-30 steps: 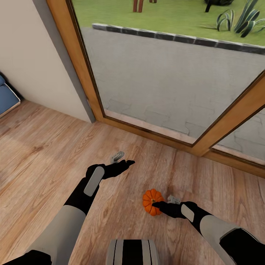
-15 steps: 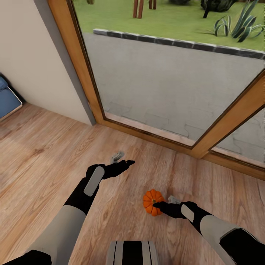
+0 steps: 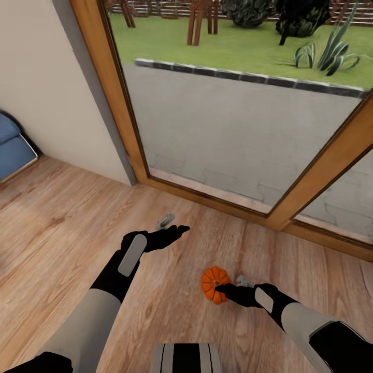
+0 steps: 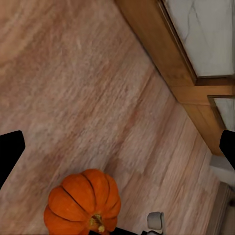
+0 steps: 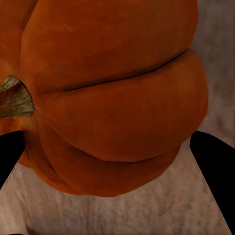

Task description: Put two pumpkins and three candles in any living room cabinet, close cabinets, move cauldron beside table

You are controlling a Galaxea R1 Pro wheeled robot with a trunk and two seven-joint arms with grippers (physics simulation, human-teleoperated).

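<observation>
One bright-orange ribbed pumpkin [image 3: 210, 282] hangs just above the wooden floor, with my right gripper [image 3: 217, 288] shut on it. Up close in the right wrist view the pumpkin [image 5: 112, 93] sits between the two black fingertips [image 5: 213, 166], its stalk to one side. My left gripper [image 3: 173, 225] is held out over the floor to the left of it, open and holding nothing. Through the left wrist view the same pumpkin [image 4: 83, 203] shows below the spread fingers [image 4: 10, 156]. The candles, the cabinet, the cauldron and the table are out of view.
A large glass door in a wooden frame [image 3: 122, 119] runs across ahead, with paving and lawn outside. A white wall [image 3: 36, 77] stands at the left, with a blue cushion [image 3: 13, 147] at its foot. Wooden floor [image 3: 62, 223] lies all around.
The whole picture has slid downward, with more of the garden showing at the top, so the camera has moved. Both arms and the held pumpkin keep their places in the view.
</observation>
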